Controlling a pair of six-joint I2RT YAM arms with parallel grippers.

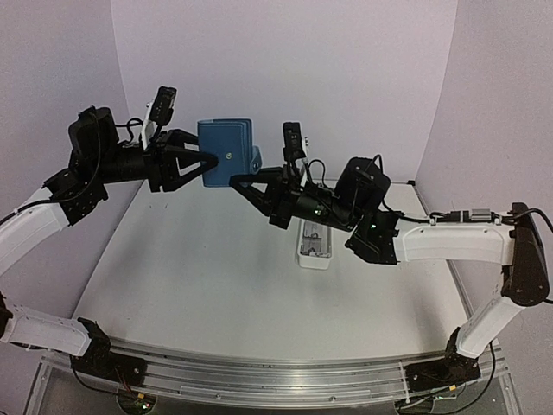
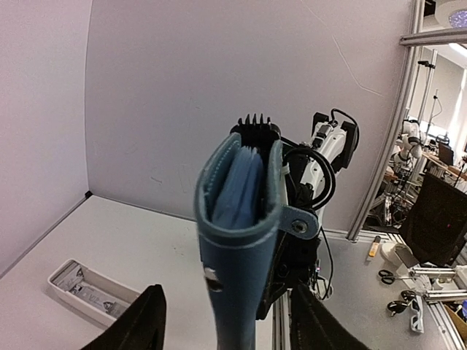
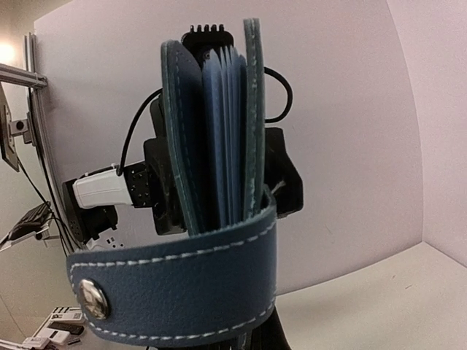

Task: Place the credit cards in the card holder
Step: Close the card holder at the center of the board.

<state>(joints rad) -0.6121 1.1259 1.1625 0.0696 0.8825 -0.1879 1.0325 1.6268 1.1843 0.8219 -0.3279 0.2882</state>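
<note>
The blue card holder hangs upright in the air at the back of the table, between my two grippers. My right gripper is shut on its lower right corner, below the snap tab. In the right wrist view the card holder fills the middle and its stitched strap hides my fingers. My left gripper is at its left edge. In the left wrist view the card holder stands between my spread left fingers with a gap on each side. I cannot make out the credit cards.
A long narrow white tray lies on the table under the right arm, with small pale pieces in it. The same tray shows at the lower left of the left wrist view. White walls close the back and sides.
</note>
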